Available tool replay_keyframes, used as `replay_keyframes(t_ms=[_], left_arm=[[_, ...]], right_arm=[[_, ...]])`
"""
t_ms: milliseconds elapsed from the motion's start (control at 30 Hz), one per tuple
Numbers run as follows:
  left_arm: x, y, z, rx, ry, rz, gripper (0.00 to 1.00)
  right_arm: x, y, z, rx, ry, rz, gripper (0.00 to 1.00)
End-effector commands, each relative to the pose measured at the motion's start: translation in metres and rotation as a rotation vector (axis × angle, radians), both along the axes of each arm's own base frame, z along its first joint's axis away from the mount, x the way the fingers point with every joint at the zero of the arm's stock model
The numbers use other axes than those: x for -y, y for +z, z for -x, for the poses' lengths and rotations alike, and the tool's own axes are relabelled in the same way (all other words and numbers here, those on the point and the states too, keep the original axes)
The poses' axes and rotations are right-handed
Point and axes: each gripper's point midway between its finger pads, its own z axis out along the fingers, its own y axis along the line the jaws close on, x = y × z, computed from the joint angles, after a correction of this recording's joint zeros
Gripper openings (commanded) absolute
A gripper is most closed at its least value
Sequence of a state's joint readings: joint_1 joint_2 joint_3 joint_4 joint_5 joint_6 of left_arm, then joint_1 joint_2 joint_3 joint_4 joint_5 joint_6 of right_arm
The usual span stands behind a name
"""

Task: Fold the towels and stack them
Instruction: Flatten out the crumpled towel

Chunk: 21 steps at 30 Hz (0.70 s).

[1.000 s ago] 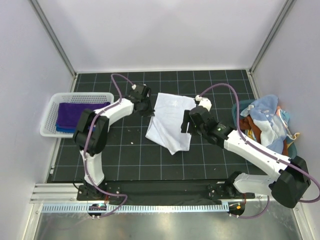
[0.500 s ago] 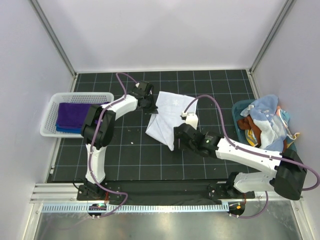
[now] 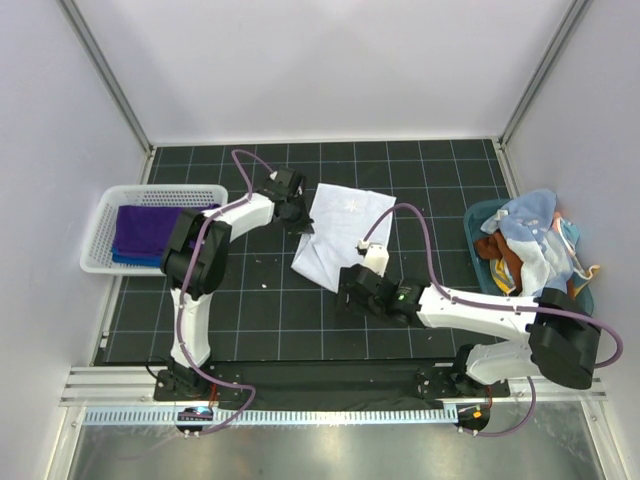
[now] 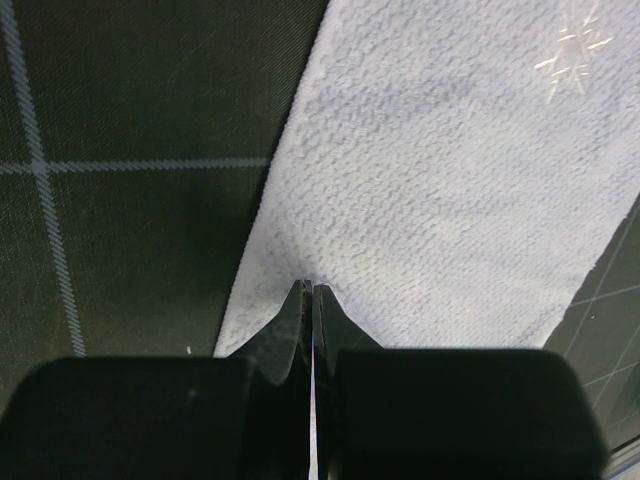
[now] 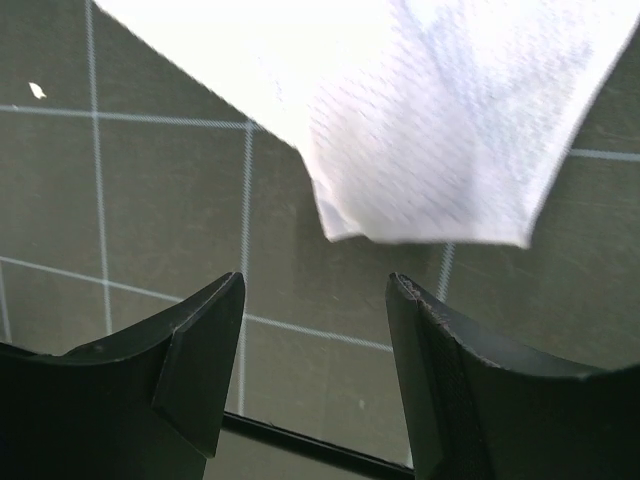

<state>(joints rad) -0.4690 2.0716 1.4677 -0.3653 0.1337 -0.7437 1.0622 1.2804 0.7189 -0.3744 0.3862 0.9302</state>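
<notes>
White towel (image 3: 345, 225) lies lengthwise near-to-far, left gripper (image 4: 311, 288) pinching its edge, right gripper (image 5: 315, 285) open.

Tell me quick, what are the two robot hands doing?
Left gripper: shut, pinching the edge of the white towel.
Right gripper: open, holding nothing, just short of a corner of the white towel.

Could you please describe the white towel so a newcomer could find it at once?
Start at the black gridded mat. The white towel lies near its middle. It is the only cloth on the mat itself; the others sit in the basket at left and the bin at right.
</notes>
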Motion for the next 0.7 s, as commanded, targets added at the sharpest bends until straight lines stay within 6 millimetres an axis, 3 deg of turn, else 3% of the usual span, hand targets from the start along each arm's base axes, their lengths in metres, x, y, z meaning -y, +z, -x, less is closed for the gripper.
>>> replay_keyframes(t_ms=[0,133,667], left_arm=[[0.002,0.023,0.003,0.051,-0.026,0.036,0.00],[0.002,0.026,0.004,0.054,-0.027,0.040,0.00],[0.001,0.035,0.009,0.060,-0.032,0.046,0.00]], right_arm=[[-0.023,0.012,-0.016,0.047,-0.063,-0.120,0.66],[-0.026,0.007,-0.024,0.054,-0.104,-0.107,0.65],[-0.010,-0.024,-0.033,0.036,-0.217,-0.097,0.59]])
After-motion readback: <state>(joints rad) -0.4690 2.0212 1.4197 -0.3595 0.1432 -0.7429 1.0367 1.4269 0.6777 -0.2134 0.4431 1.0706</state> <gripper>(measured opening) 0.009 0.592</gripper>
